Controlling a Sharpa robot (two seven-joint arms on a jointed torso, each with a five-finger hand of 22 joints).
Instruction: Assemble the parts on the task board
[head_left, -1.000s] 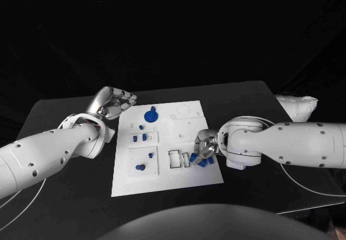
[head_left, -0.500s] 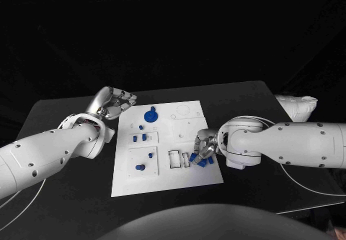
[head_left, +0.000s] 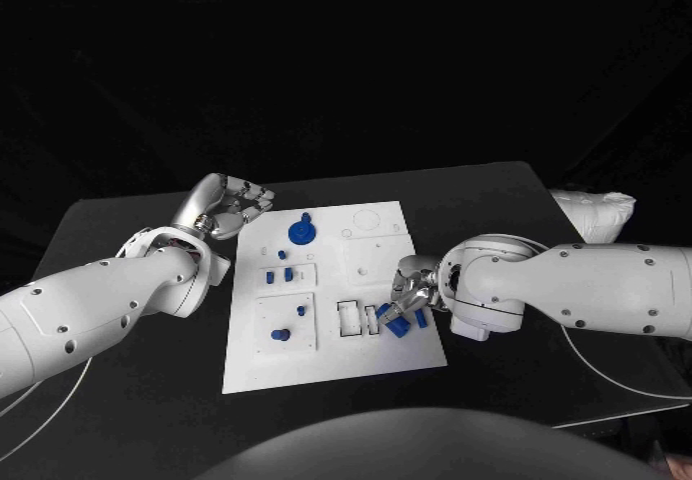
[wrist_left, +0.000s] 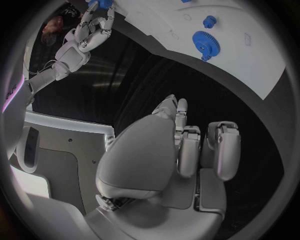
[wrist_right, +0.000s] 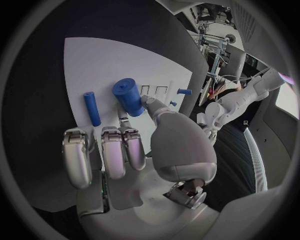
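Note:
The white task board (head_left: 329, 365) lies mid-table. My right hand (head_left: 410, 294) hovers at its right edge, thumb and a fingertip (wrist_right: 125, 121) pinching a thick blue cylinder (wrist_right: 128, 96), which is tilted just above the board (wrist_right: 106, 60). A thin blue pin (wrist_right: 92, 108) lies flat beside it; in the head view the cylinder (head_left: 391, 325) and pin (head_left: 420, 318) sit beside two rectangular slots (head_left: 351, 318). My left hand (head_left: 231, 205) rests off the board's far left corner, fingers (wrist_left: 194, 150) curled in on nothing. A blue gear (head_left: 302, 232) stands at the far end.
Small blue pegs stand in the board's left half: a pair (head_left: 281, 273), a single one (head_left: 302, 311) and a wider one (head_left: 281, 336). The gear (wrist_left: 205, 44) has a small blue knob (wrist_left: 209, 21) next to it. Bare black table surrounds the board.
My right hand has stayed almost in place, closing its fingers on the blue cylinder. The left arm has stayed still.

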